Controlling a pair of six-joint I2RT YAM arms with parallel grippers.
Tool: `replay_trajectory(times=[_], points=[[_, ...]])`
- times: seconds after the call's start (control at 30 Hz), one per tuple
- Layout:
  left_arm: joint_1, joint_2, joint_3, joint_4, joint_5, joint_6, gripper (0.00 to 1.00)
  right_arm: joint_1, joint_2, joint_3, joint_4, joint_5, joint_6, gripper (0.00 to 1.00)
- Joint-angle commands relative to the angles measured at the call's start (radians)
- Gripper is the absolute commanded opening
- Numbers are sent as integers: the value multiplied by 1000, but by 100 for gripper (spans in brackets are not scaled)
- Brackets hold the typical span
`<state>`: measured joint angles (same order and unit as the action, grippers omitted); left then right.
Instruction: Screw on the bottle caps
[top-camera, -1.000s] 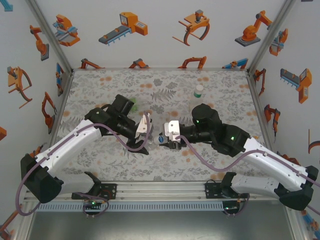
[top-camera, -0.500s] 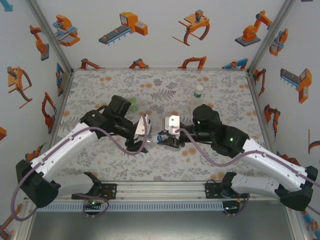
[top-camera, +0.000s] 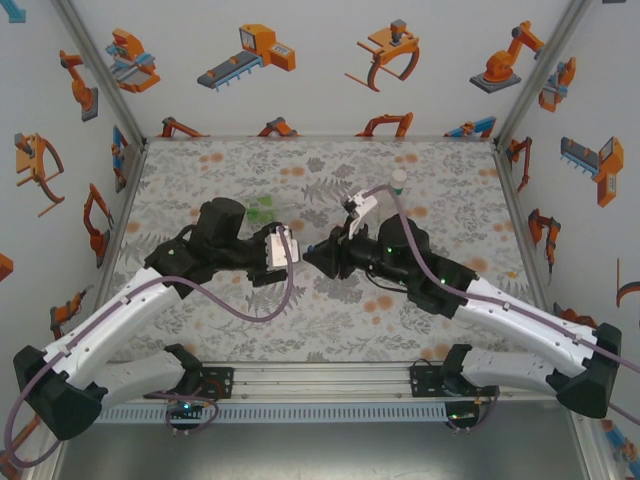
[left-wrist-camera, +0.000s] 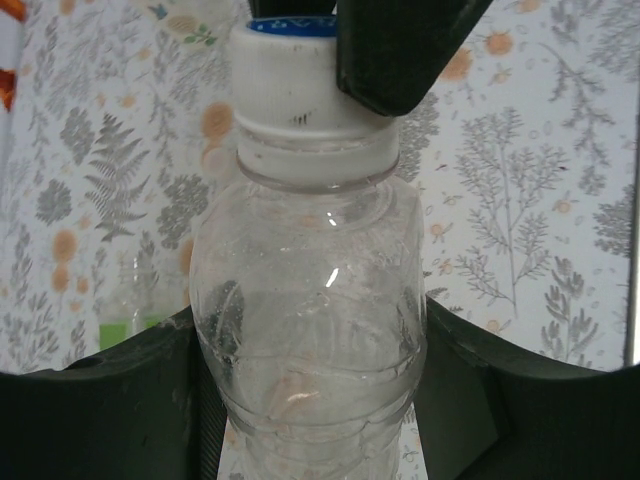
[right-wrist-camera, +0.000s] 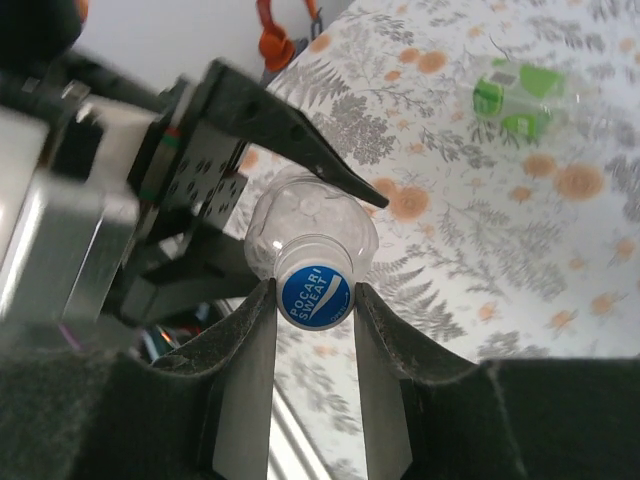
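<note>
Setting: grey desk (top-camera: 330, 330) patterned with leaves and flowers, inside walls printed with orange robot drawings.
Right grip: the right fingers (right-wrist-camera: 245, 350) are closed snugly on the blue-topped cap (right-wrist-camera: 315, 295), one pad against each flank.
Cap: the blue-topped cap sits between the right fingers, on the neck of the held bottle (left-wrist-camera: 305, 330). It has a white skirt, and its blue top with printed lettering faces the right wrist camera.
Left grip: the left fingers (left-wrist-camera: 100, 400) are clamped on the clear body of the held bottle, one on each side, below its shoulder.
Bottle in hand: the held bottle points its neck at the right fingers, and both sets of fingers meet nose to nose over mid-desk.
Beyond the left fingers: a clear-and-green thing (top-camera: 262, 209) lies on the desk just past the left wrist. It is too blurred to tell more.
Beyond the right fingers: the second bottle (top-camera: 398, 183) stands upright well apart, towards the far right of the desk, with a green label and a pale top.
</note>
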<state>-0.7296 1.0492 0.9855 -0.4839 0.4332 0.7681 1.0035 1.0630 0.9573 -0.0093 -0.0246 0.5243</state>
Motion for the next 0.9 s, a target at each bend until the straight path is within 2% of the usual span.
replay_trajectory(times=[0.0, 0.1, 0.23, 0.57, 0.6, 0.73, 0.87], points=[[-6, -25, -14, 88, -46, -27, 0, -5, 39, 41, -26, 175, 359, 0], [-6, -31, -21, 105, -91, -31, 0, -6, 58, 71, -133, 227, 513, 0], [-5, -28, -20, 107, -116, -32, 0, -5, 66, 35, -61, 196, 633, 0], [-6, -25, -19, 100, -94, -34, 0, -5, 57, 54, -81, 186, 594, 0], [-7, -26, -18, 100, -92, -34, 0, -5, 49, 53, -78, 185, 581, 2], [-5, -31, -19, 95, -40, -30, 0, -5, 19, 53, -57, 166, 471, 31], [-6, -25, -12, 73, 40, -19, 0, -5, -23, 72, -63, 114, 292, 49]])
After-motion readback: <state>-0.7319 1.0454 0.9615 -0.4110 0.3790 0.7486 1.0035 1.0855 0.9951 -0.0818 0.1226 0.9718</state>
